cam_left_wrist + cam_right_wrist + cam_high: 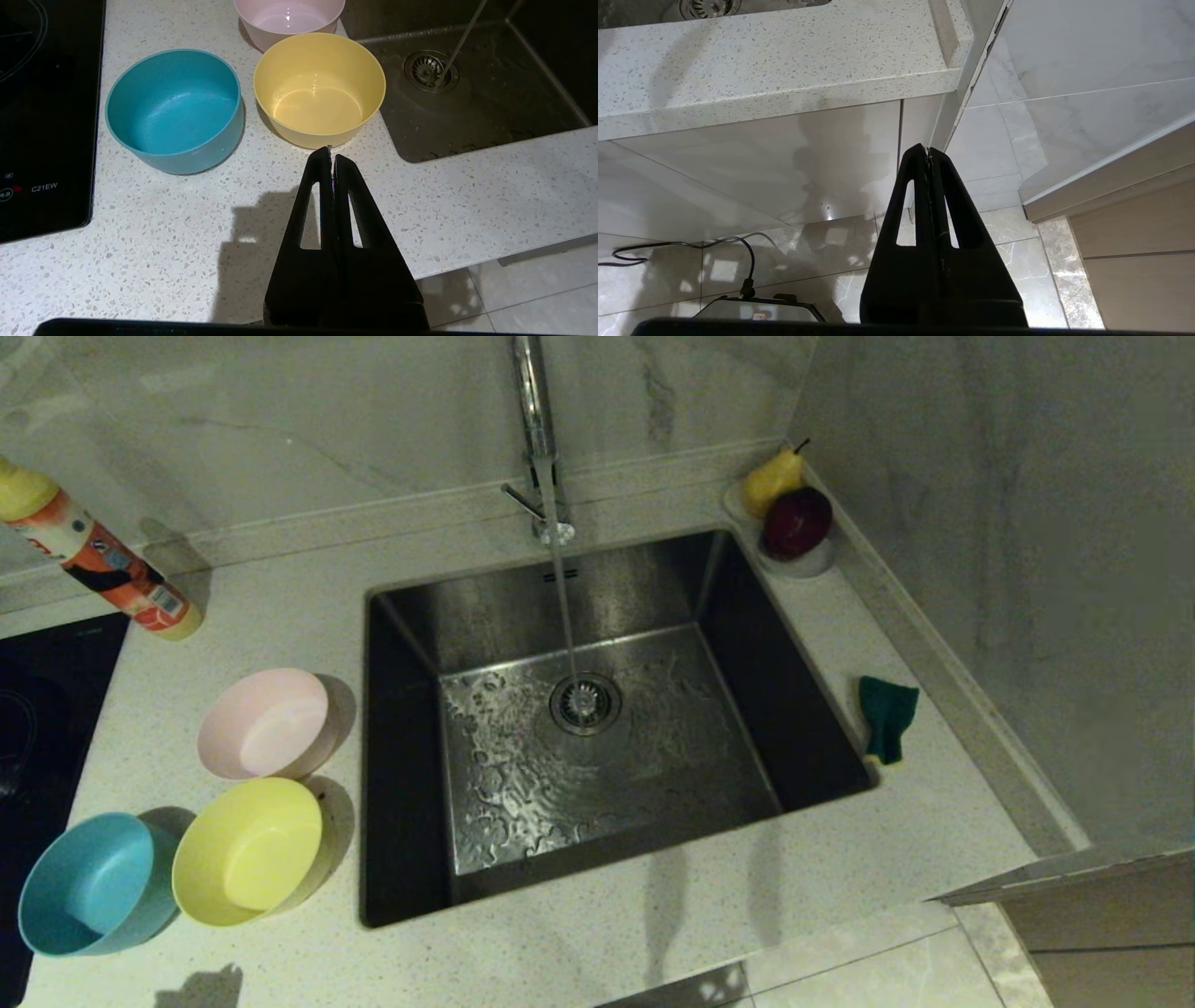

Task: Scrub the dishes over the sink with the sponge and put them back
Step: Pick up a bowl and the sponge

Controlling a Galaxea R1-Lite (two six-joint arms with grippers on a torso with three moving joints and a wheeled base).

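Sink (653, 616) is wide open apart from the faucet (534, 429) at its back edge, bowls (247, 849) crowd the surface's (579, 952) front-left corner.

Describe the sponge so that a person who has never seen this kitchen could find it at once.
Start at the steel sink set into the speckled white counter, where water runs from the faucet. The sponge lies on the counter by the sink's right rim, nearer the robot than the white dish of fruit in the corner. It is the only dark green, flat thing there; the bowls stand on the sink's other side.
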